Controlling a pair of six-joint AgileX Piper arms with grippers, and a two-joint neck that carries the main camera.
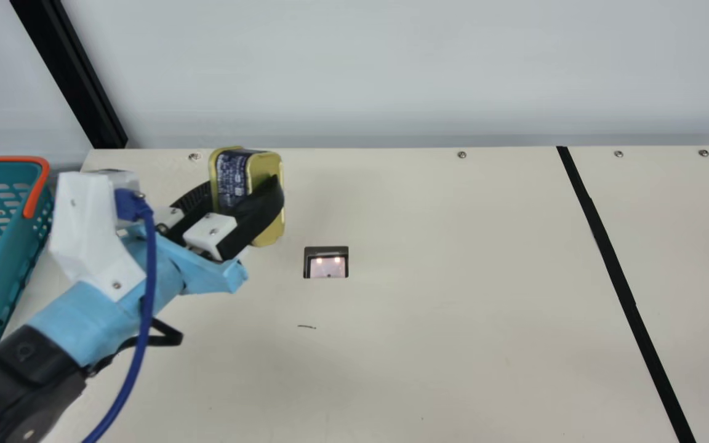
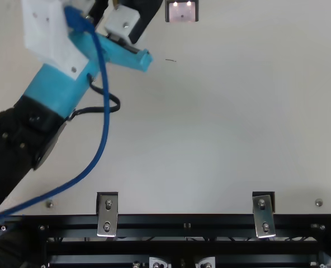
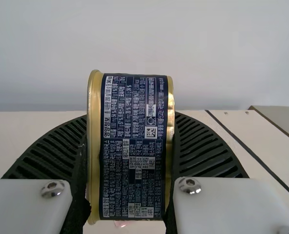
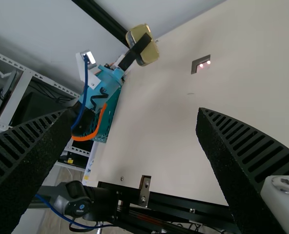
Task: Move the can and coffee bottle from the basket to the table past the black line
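Can found above the table, between the basket and the black line, clamped across its flat ends by the left gripper; right gripper open. Recommended: carry wholly past the line, level, lower to contact, then release.

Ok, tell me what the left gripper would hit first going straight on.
Most likely the pale wall beyond the table, with the can in the left gripper leading, though depth is unclear.
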